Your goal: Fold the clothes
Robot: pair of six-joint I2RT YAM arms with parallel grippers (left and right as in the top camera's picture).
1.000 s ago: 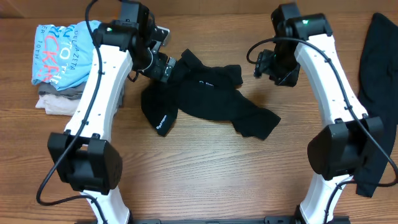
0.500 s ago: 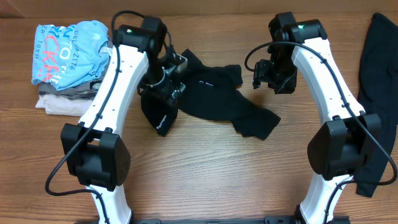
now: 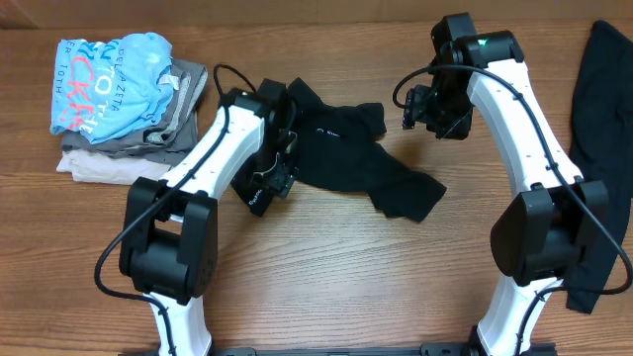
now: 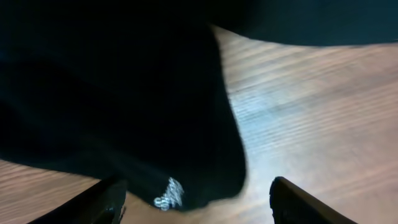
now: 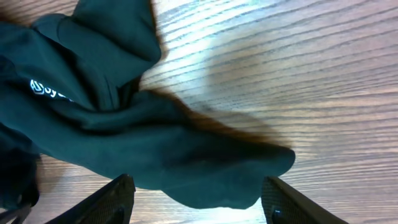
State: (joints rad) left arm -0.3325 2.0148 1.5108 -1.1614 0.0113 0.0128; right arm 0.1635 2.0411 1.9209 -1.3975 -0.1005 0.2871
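A crumpled black garment (image 3: 346, 158) lies in the middle of the table, with small white print on its left lobe. A second black garment (image 3: 603, 119) lies along the right edge. My left gripper (image 3: 272, 178) is open over the left lobe; in the left wrist view its fingers (image 4: 199, 208) straddle the black fabric (image 4: 112, 106) near the white print. My right gripper (image 3: 427, 109) is open and held above the table, right of the garment; in the right wrist view its fingers (image 5: 199, 202) frame a black sleeve end (image 5: 205, 168).
A stack of folded clothes stands at the back left: a light-blue shirt with lettering (image 3: 109, 84) on grey and beige garments (image 3: 94, 163). Bare wooden table (image 3: 326, 277) shows at the front.
My left arm has swung from the back left, forward and down over the garment's left lobe. The right arm has barely moved.
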